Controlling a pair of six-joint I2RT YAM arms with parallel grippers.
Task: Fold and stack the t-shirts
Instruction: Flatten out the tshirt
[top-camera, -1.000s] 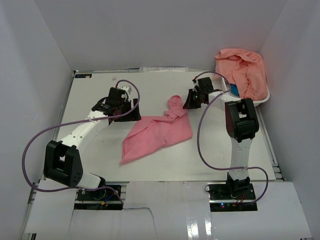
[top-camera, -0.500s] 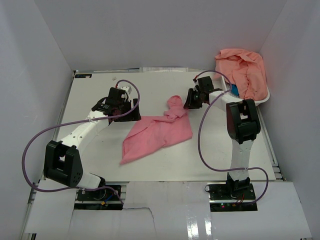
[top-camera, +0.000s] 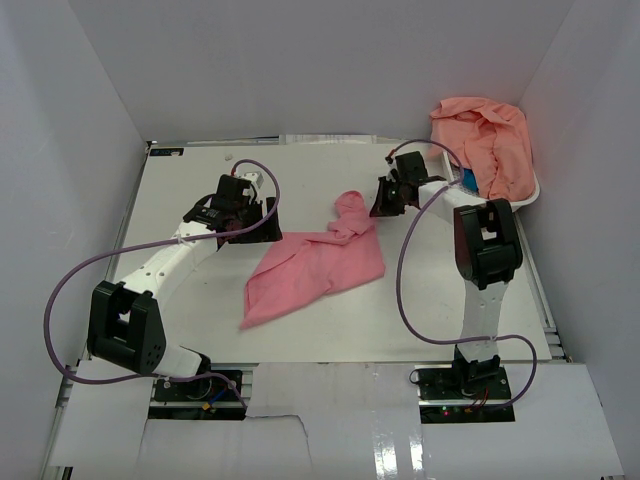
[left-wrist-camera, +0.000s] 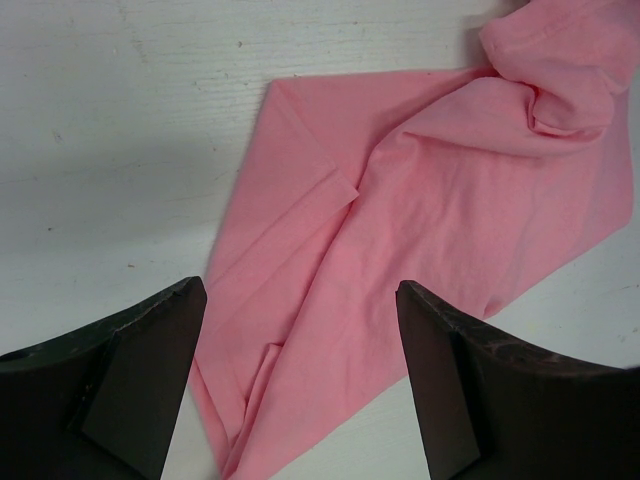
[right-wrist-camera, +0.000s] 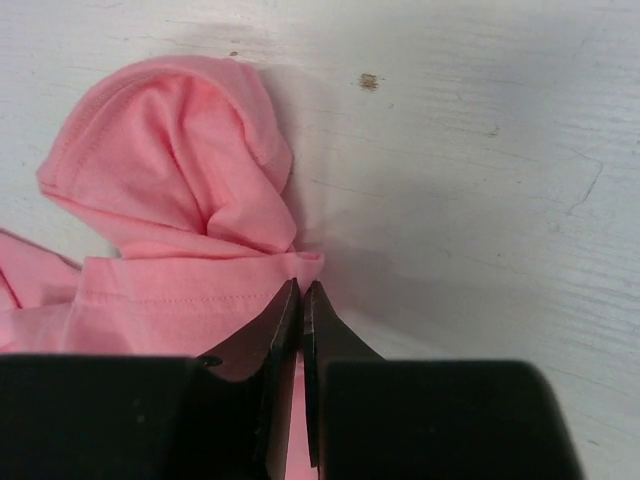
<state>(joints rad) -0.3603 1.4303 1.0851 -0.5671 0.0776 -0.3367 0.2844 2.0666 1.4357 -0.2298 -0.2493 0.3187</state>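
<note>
One pink t-shirt (top-camera: 315, 265) lies crumpled on the white surface (top-camera: 190, 180) between the two arms. It is spread as a slanted band that runs from a pointed corner at the near left to a bunched knot of cloth at the far right. The salmon t-shirts (top-camera: 482, 140) sit heaped in a white basket (top-camera: 527, 196) at the far right corner of the surface, well apart from the pink t-shirt. The heap rises above the basket rim. The left fingers (top-camera: 247, 226) stand wide open at the far left edge of the pink t-shirt and hold nothing. In the left wrist view the two dark fingers frame the cloth from either side, and a stitched hem and a folded flap lie in the space between them. The right fingers (right-wrist-camera: 292, 312) are fully closed, tip against tip, just beside the bunched knot on its right side. In the right wrist view the closed tips meet at the stitched edge of the cloth directly below the knot — whether a fold of fabric is pinched between them cannot be told. Bare surface lies to the right of the tips. A purple cable (top-camera: 405, 285) loops along each arm from base to wrist.
</note>
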